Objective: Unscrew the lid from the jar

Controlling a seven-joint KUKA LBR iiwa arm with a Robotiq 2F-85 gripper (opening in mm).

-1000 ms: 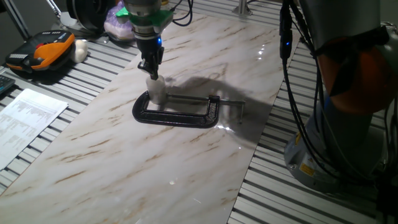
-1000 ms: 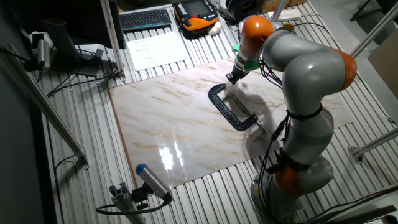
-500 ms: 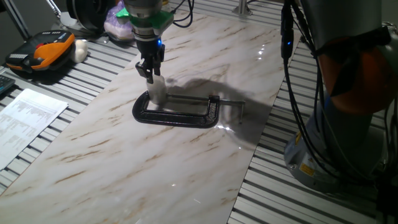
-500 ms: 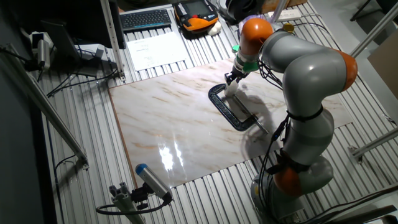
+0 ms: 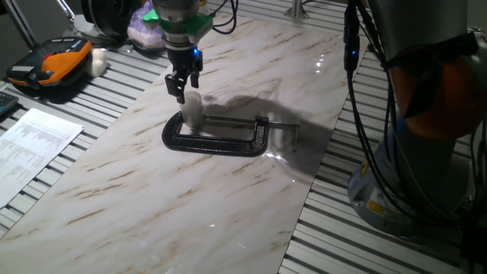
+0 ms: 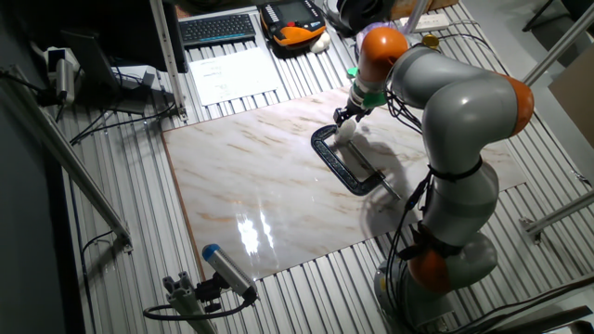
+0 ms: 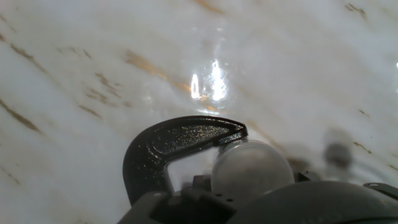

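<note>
Clamping explains the layout: the small clear cylindrical jar (image 5: 192, 114) with white contents stands upright on the marble-patterned tabletop (image 5: 228, 190), pinched in the mouth of the black iron C-clamp (image 5: 217, 137) that lies flat there, presumably so the jar cannot spin while its cap is turned. The round translucent whitish plastic lid (image 7: 252, 168) shows from above in the hand view, seemingly on the jar's top, though whether it is loosened I cannot tell. The two-finger gripper (image 5: 183, 82) hangs above the lid, its fingers wide apart and gripping nothing, apparently clear of it. Compared with a second ago, when the fingertips were closed together, the gripper has opened at the same height, while jar and clamp have not shifted; I judge this a regrasp between twisting strokes rather than the finish.
</note>
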